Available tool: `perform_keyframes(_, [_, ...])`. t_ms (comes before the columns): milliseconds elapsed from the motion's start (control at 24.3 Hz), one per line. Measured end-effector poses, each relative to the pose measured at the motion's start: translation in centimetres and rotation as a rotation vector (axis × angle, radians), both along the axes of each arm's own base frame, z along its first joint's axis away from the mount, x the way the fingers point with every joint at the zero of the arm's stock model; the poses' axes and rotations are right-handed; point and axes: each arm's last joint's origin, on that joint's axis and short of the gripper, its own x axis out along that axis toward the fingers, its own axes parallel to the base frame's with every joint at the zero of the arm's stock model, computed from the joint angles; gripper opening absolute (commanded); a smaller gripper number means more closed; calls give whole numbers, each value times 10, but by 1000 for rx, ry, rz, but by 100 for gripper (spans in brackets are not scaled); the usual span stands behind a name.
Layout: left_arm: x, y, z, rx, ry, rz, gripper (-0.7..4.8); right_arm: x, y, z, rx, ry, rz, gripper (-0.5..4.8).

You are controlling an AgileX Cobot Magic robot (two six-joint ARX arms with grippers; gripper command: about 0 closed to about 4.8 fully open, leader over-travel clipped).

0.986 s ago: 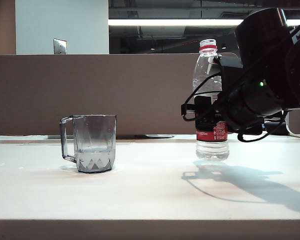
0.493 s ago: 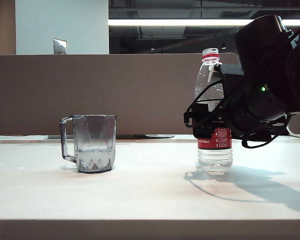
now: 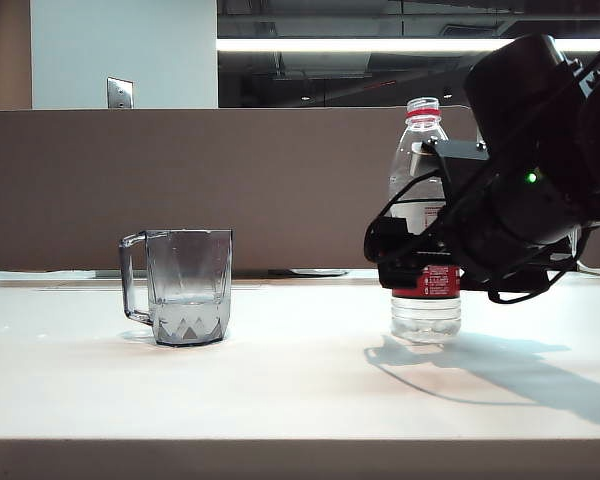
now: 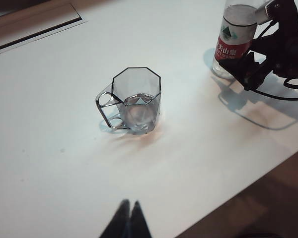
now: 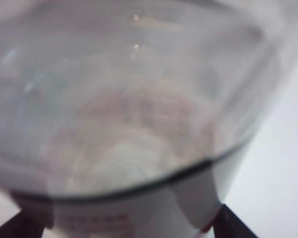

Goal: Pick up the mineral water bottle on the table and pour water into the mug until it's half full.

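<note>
Water (image 3: 187, 300) already sits low in the mug (image 3: 185, 285), which stands on the table (image 3: 300, 380) at left, well apart from the bottle (image 3: 424, 215) upright at right. Left gripper (image 4: 129, 218) hangs pinched together above the near edge, holding nothing. Right gripper (image 3: 415, 262) brackets the bottle's label, jaws spread and apparently off it. Judging by this, the job is a clean retreat: back straight away without clipping the bottle.

Open table between mug and bottle

We see bare table (image 3: 300, 380) between the mug (image 3: 187, 287) and the bottle (image 3: 424, 240); the right gripper (image 3: 412, 262) crowds the bottle's sides, jaws spread; the left gripper (image 4: 128, 218) hangs near the front edge.
</note>
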Motion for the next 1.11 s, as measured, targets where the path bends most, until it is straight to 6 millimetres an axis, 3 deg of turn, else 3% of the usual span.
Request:
perform_keyframes(575, [0, 0, 0, 1, 2, 0, -5, -21, -11, 34, -45, 81, 4, 440])
perform_keyframes(863, [-1, -1, 0, -23, 11, -41, -5, -51, -26, 72, -53, 97, 8, 440])
perform_keyframes(945, [0, -2, 1, -29, -4, -39, -3, -68, -36, 96, -21, 41, 8, 440])
perform_keyframes(1109, [5, -4, 5, -55, -54, -40, -3, -92, -46, 118, 53, 3, 63, 440])
